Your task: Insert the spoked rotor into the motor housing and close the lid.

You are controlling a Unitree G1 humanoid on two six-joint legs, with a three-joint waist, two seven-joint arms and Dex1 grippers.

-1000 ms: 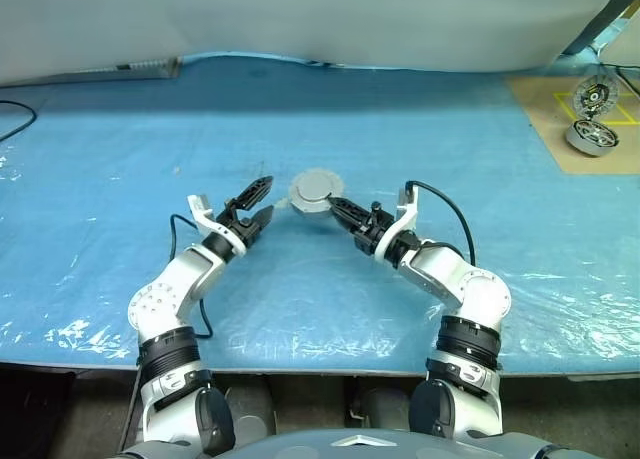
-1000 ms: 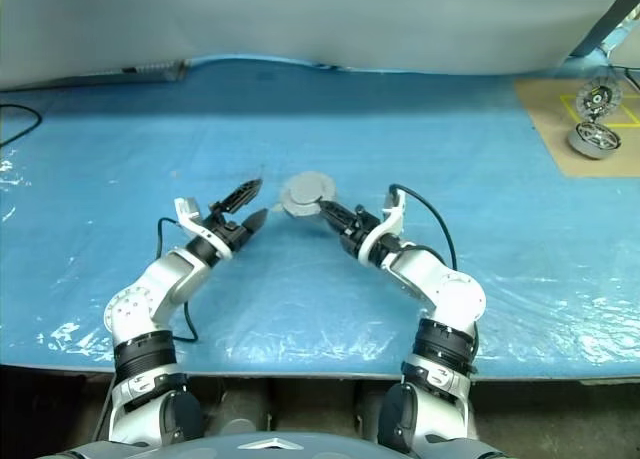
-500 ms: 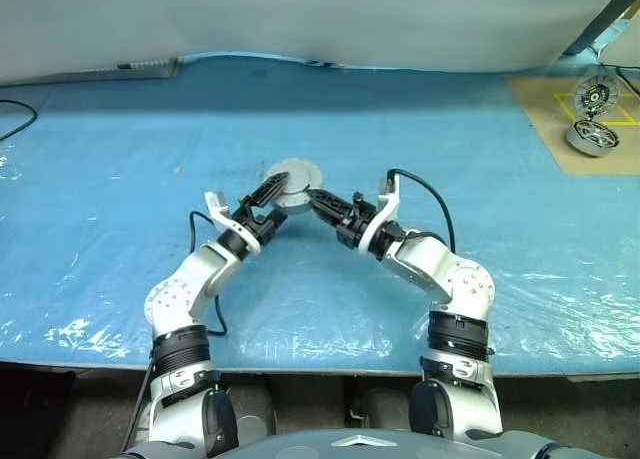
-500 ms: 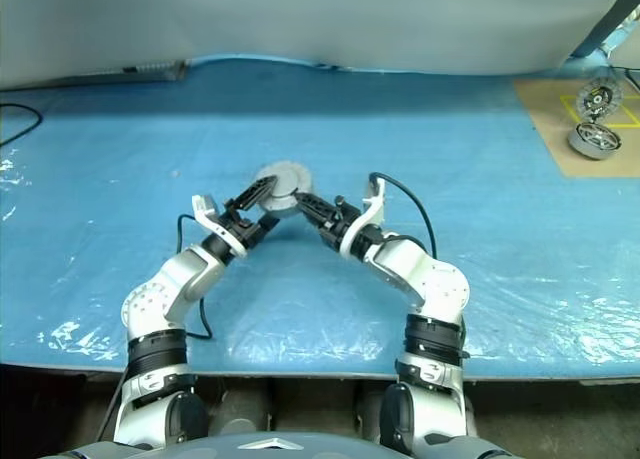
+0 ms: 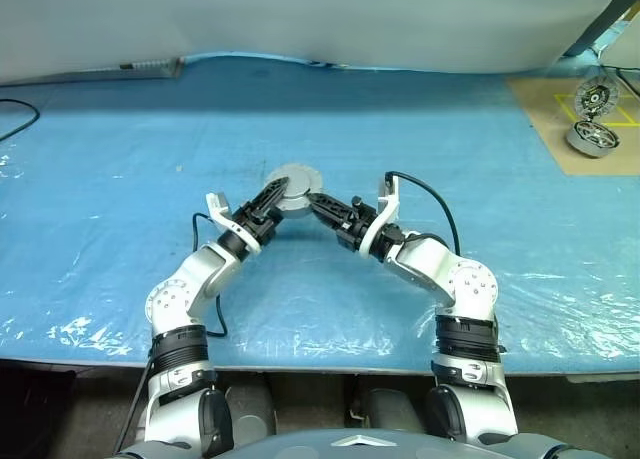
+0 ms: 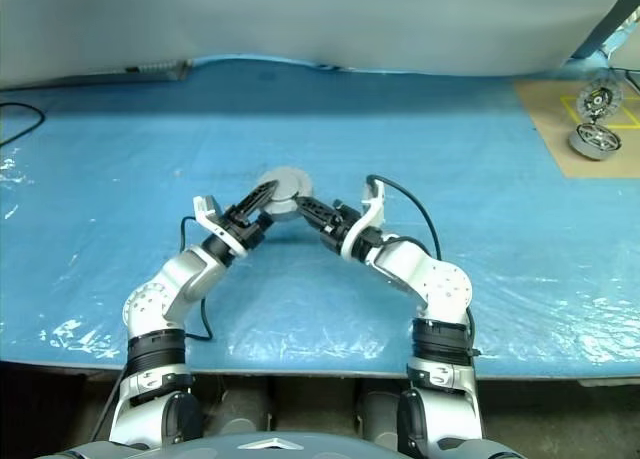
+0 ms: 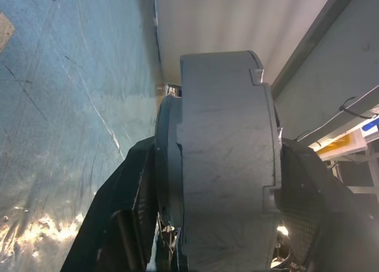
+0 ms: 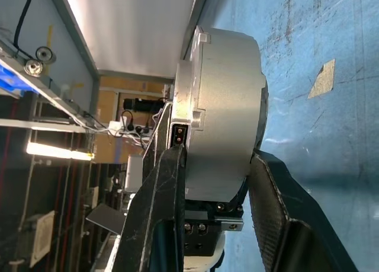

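The motor housing [image 5: 293, 177], a short round grey metal cup, is held just above the blue table mid-scene, between both grippers. My left gripper [image 5: 271, 192] grips it from the left. My right gripper [image 5: 316, 199] grips it from the right. In the left wrist view its grey wall [image 7: 228, 159] stands between my black fingers [image 7: 133, 201], and a thinner, darker disc, the lid [image 7: 164, 165], lies flat against one face. In the right wrist view its silver wall [image 8: 228, 106] is pinched between the fingers [image 8: 157, 213]. The spoked rotor [image 5: 596, 97] lies far right on a cardboard sheet.
A chrome spoked drum [image 5: 590, 137] sits by the rotor on the cardboard sheet [image 5: 545, 119] at the table's far right corner. Blue plastic sheeting [image 5: 120, 179] covers the table. A black cable [image 5: 15, 119] lies at the far left. A white wall runs along the back edge.
My right gripper has carried the housing a little to the left and away from me. My left gripper has moved in to meet it and has closed its fingers on it.
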